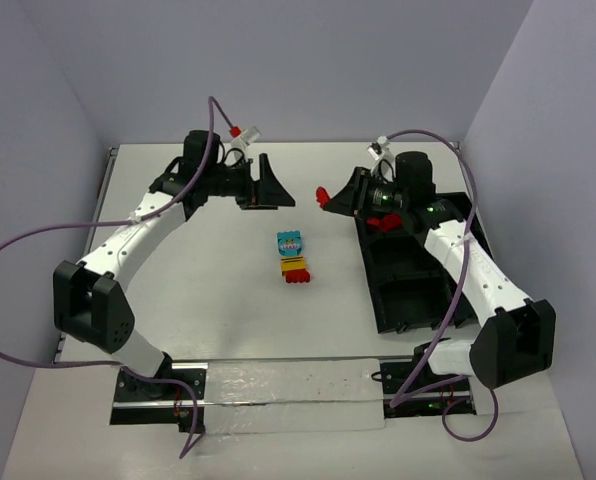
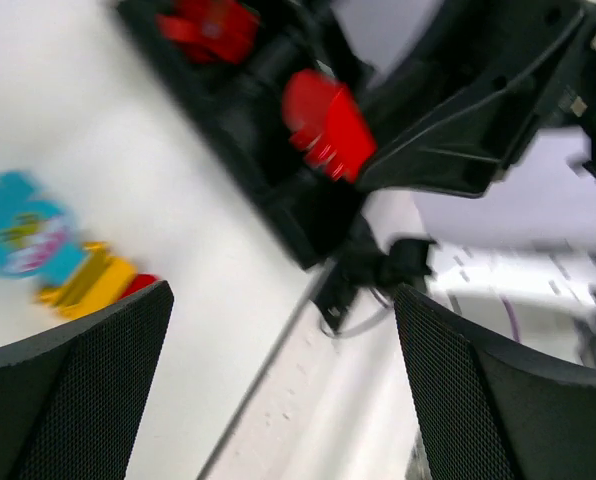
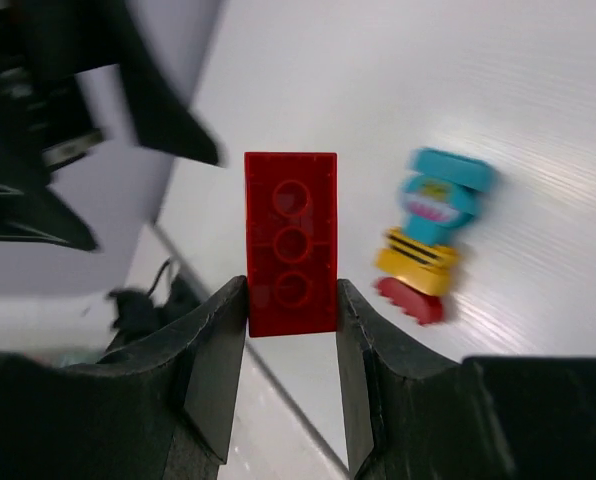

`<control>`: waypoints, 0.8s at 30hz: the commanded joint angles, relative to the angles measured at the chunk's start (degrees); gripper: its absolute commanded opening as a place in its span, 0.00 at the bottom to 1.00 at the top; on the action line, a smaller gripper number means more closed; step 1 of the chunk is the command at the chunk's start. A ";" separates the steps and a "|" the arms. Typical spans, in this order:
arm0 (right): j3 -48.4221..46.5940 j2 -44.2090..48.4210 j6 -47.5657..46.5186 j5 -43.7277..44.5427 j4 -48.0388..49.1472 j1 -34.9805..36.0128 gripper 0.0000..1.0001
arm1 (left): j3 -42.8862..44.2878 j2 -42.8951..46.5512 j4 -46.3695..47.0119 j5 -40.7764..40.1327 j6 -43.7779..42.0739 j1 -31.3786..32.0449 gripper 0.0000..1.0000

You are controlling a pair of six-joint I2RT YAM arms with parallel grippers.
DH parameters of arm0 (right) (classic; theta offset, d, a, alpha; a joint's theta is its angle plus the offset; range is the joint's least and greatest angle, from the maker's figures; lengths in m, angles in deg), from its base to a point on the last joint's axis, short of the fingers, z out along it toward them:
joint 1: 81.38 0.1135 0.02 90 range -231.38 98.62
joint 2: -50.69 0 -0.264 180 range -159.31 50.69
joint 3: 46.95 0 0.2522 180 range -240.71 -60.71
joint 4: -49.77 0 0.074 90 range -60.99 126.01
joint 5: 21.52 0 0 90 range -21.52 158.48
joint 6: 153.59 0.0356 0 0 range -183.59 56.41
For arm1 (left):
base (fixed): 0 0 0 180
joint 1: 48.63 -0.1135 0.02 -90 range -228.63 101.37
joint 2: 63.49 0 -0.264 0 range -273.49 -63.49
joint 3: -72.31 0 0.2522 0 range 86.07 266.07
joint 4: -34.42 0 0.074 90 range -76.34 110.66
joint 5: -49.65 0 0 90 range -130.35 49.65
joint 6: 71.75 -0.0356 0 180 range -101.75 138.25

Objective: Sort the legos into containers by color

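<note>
Reaching over the white bench (image 1: 213, 315) in the top view, the left gripper (image 1: 276, 186) sits toward the far side with its fingers spread wide and nothing between them. It faces the right gripper (image 1: 335, 200), whose fingers pinch a held red brick (image 1: 322, 195) just beside the far end of the black tray (image 1: 403, 300). A binned red brick (image 1: 383, 222) lies in the tray's far bin. Mid-bench, well apart from the tray, a cyan brick (image 1: 291, 242), a yellow brick (image 1: 293, 264) and a small red brick (image 1: 297, 278) lie touching in a short row. The left wrist view is blurred: its meshed fingers (image 2: 78, 390) stand far apart at the lower corners, and beyond them the held red brick (image 2: 328, 125) hangs at the tray's edge, with the binned red brick (image 2: 208, 25) higher up. The cyan brick (image 2: 23, 235) shows a pink and yellow print that cannot be read. The right wrist view shows the held red brick (image 3: 291, 245) upright between both fingers (image 3: 213, 375), three round marks down its face. Past it lie the cyan brick (image 3: 438, 200), its print too smeared to read, the dark-striped yellow brick (image 3: 418, 265) and the small red brick (image 3: 408, 300).
</note>
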 commanded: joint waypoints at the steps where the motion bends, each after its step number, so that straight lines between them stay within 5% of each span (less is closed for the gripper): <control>1: -1.93 1.78 0.46 29.52 -12.34 -2.64 0.00 | 2.61 1.99 -8.48 -16.08 -1.46 -1.65 0.99; 9: -2.18 -3.90 1.19 43.27 -15.49 -6.96 0.00 | 5.53 -2.70 -18.25 -40.22 1.08 5.25 0.97; 24: -8.91 -18.91 -1.41 50.04 -15.40 -14.87 0.14 | 3.69 -5.16 -19.24 -43.70 3.24 9.01 0.97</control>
